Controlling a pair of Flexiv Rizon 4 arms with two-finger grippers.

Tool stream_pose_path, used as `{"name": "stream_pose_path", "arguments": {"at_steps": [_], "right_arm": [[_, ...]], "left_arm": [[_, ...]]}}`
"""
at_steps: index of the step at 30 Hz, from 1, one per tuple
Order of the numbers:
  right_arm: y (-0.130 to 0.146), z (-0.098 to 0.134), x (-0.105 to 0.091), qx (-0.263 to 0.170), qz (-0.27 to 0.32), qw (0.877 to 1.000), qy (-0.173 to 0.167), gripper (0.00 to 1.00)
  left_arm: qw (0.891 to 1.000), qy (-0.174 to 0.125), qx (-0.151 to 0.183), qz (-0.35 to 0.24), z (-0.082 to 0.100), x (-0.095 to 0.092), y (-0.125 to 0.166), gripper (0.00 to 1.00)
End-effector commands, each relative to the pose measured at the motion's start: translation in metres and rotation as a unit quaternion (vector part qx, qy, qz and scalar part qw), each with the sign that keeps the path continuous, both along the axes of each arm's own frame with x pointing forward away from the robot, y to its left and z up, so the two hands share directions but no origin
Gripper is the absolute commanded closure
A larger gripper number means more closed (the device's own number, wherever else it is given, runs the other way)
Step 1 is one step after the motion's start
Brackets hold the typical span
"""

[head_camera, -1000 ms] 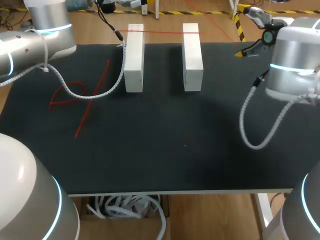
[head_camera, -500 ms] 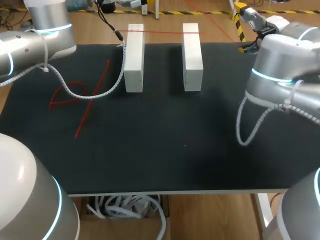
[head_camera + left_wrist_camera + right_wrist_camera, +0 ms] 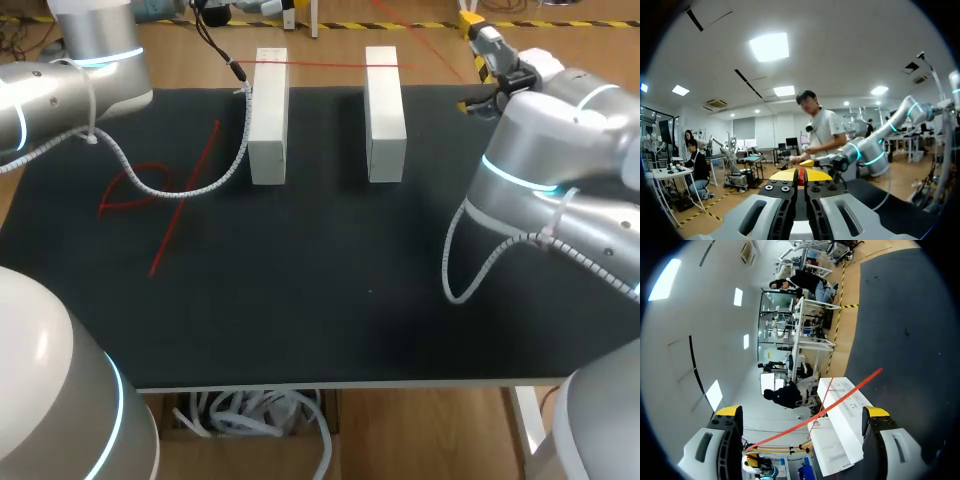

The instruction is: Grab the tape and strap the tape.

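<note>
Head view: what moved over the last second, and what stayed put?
The right arm swung in from the table's right edge toward its middle. Nothing was taken hold of or let go. The left arm, both white blocks and the red tape stayed put.

Table (image 3: 330, 300) with a black top, seen from above. Two white rectangular blocks stand near its far edge, their long sides parallel and running from near to far: left block (image 3: 268, 120) and right block (image 3: 385, 115). They stand apart, alike in shape, with a strip of black surface between them
</note>
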State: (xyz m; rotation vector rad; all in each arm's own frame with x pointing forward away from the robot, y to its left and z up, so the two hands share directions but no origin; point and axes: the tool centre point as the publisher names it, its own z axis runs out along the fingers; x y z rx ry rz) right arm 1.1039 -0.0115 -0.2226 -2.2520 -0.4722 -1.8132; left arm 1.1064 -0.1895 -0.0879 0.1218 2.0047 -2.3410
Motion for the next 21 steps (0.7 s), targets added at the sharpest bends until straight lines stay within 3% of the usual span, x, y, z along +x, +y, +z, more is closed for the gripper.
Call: {"name": "stream_pose_path", "arguments": {"at_steps": [1,5,10,21], "right_arm": [[-0.003,-0.0046,0.0051,0.009,-0.009,1.0,-0.027,0.0],[-0.0049,-0.0034,0.0102,0.011,-0.018,0.999,-0.028,0.0],[-0.0049,0.0011,0.0139,0.05,-0.025,0.998,-0.018,0.0],[-0.004,0.004,0.0137,0.047,-0.019,0.999,-0.017,0.0]], "left_arm": [[1.0,-0.001,-0.002,-0.001,-0.0012,0.0007,-0.0001,1.0],[1.0,-0.001,-0.002,-0.001,-0.0012,0.0007,-0.0001,1.0],[1.0,-0.001,-0.002,-0.001,-0.0012,0.0007,-0.0001,1.0],[1.0,-0.001,-0.002,-0.001,-0.0012,0.0007,-0.0001,1.0]]}}
